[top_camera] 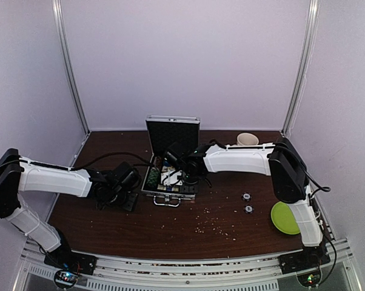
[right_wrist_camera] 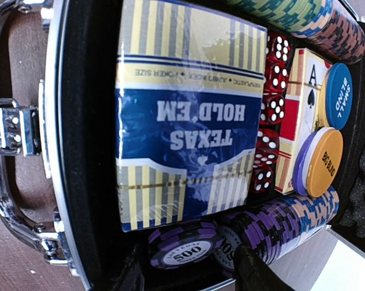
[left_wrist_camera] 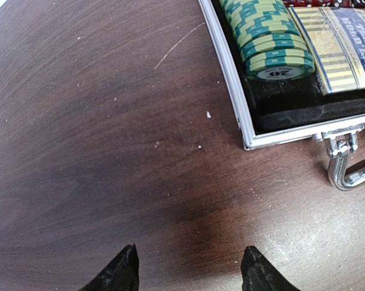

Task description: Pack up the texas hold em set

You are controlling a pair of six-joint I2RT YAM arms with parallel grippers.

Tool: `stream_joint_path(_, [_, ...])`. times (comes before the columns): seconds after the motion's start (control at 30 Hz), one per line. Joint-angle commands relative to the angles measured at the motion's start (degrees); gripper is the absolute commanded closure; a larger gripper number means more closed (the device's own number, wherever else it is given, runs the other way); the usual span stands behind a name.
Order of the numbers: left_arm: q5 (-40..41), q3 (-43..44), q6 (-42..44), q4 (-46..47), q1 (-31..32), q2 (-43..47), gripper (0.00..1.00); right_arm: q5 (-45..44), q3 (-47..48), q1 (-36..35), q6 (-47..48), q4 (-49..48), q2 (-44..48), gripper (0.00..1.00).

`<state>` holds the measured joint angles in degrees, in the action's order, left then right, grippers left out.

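Observation:
The silver case (top_camera: 147, 180) stands open mid-table, lid (top_camera: 172, 130) upright. My right gripper (top_camera: 184, 177) is down inside it. In the right wrist view its jaws (right_wrist_camera: 188, 280) stand open on either side of a purple 500 chip (right_wrist_camera: 185, 245) that lies at the end of a purple chip row (right_wrist_camera: 279, 221). Beside it are the blue-cream card deck (right_wrist_camera: 188, 121), red dice (right_wrist_camera: 270, 115), an orange disc (right_wrist_camera: 325, 160) and a blue disc (right_wrist_camera: 338, 94). My left gripper (top_camera: 125, 195) is open and empty (left_wrist_camera: 190, 270) over bare table left of the case (left_wrist_camera: 231, 79). Two loose chips (top_camera: 247, 202) lie right of the case.
A lime green plate (top_camera: 284, 217) lies at the front right and a cream mug (top_camera: 247, 139) stands at the back right. Small crumbs (top_camera: 210, 225) are scattered in front of the case. The case handle (left_wrist_camera: 352, 167) sticks out toward me. Green chips (left_wrist_camera: 270, 36) fill the case's left row.

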<state>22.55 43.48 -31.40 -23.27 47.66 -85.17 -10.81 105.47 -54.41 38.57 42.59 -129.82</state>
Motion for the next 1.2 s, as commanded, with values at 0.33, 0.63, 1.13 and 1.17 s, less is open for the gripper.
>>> stream_joint_path(0.33, [0.6, 1.2, 1.3, 0.7, -0.4, 0.3, 0.40, -6.3, -0.4, 1.3, 0.0, -4.5, 0.5, 0.43])
stream_joint_path(0.63, [0.3, 0.3, 1.0, 1.1, -0.3, 0.6, 0.40, 1.1, 0.6, 3.7, -1.0, -1.2, 3.0, 0.39])
stream_joint_path(1.13, [-5.3, 0.6, 1.3, 5.8, -2.7, 0.7, 0.39, 16.6, 2.1, 8.9, -10.0, 4.2, 5.2, 0.44])
stream_joint_path(1.17, [-6.4, 1.3, 1.4, 6.6, -3.4, 0.5, 0.39, 17.7, 1.7, 9.2, -10.8, 4.1, 5.4, 0.44])
